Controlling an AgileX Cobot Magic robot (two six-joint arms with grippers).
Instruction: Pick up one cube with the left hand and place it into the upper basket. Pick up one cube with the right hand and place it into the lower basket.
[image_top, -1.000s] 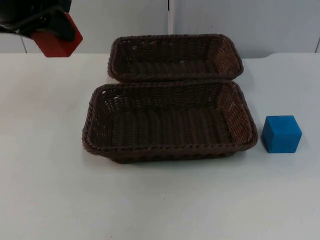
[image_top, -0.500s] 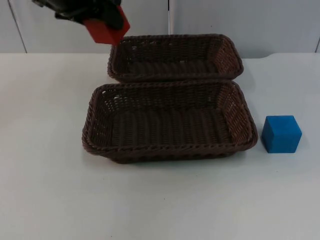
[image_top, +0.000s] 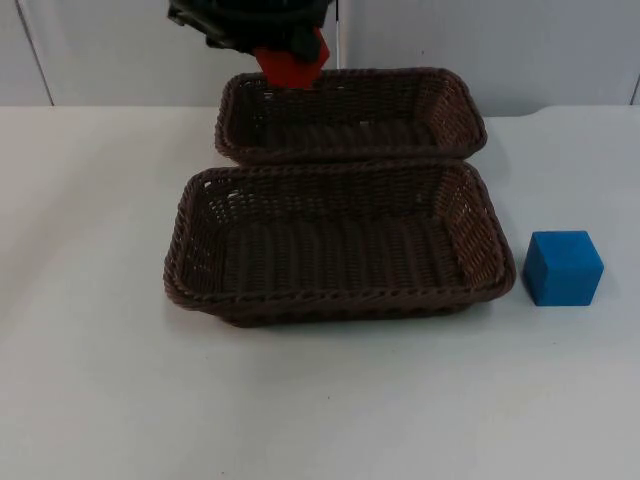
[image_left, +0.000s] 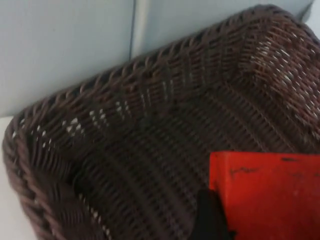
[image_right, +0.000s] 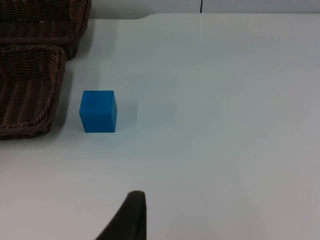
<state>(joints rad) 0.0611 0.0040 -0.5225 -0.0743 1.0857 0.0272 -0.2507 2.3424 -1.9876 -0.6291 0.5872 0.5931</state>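
the left hand (image_top: 290, 50) pinches the small red cube (image_top: 291, 66) above the far rim of the upper dark brown wicker basket (image_top: 455, 125), ready to drop it inside. the blue cube (image_top: 563, 267) sits on the white tabletop (image_top: 100, 380) just beside the lower dark brown wicker basket (image_top: 190, 270), awaiting the right hand (image_right: 131, 220); i cannot tell its spread.

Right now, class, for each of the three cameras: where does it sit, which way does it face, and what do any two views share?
Top view: fixed above, facing down and forward; left gripper holds red cube over upper basket.
Left wrist view: looks into upper basket; fingertip, red cube.
Right wrist view: the waiting right arm's fingertip, blue cube.
Shared: blue cube, lower basket.
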